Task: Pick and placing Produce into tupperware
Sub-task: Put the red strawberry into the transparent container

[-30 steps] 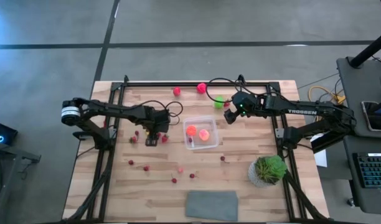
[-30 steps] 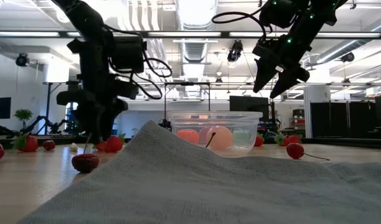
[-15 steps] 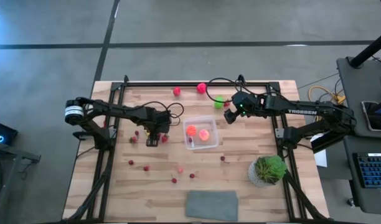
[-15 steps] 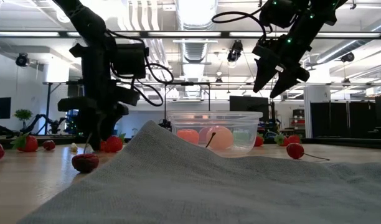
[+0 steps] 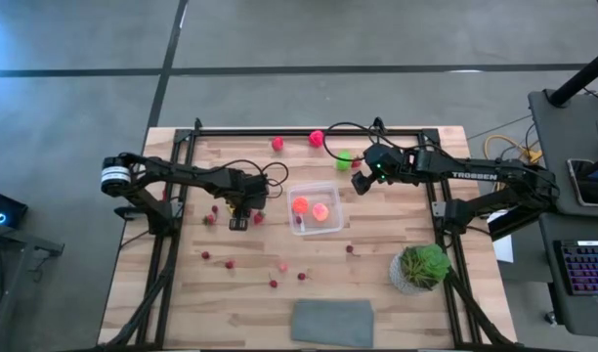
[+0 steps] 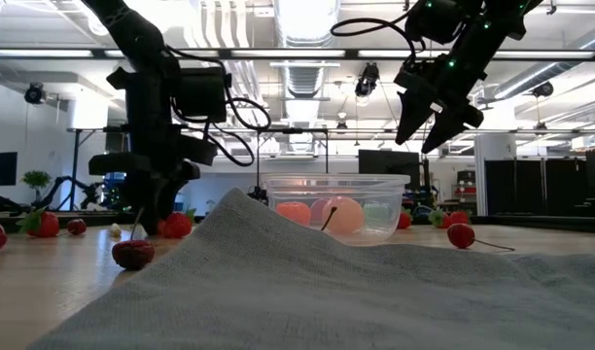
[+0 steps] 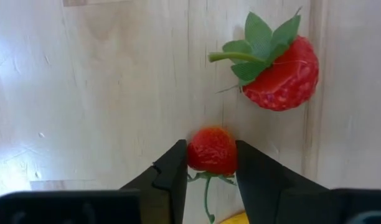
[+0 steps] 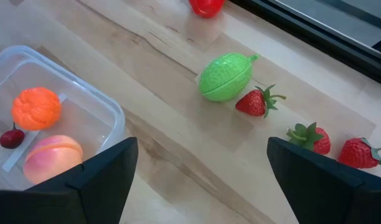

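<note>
The clear tupperware stands mid-table with an orange piece, a pink piece and a dark cherry inside. Left of it my left gripper points down at the table, shut on a small strawberry. A bigger strawberry lies just beyond it. My right gripper hangs open above the table near the tub's far right corner. Close to it lie a green fruit and some strawberries. My left gripper pinches the small strawberry's red body between its two fingers, one on each side. The fingers come from above, pointing steeply down. The berry sits down at the table, its green stalk end toward the wrist.
Small dark berries are scattered over the near left of the table. A red piece and a pink piece lie by the far edge. A potted plant stands near right, and a grey cloth lies at the near edge.
</note>
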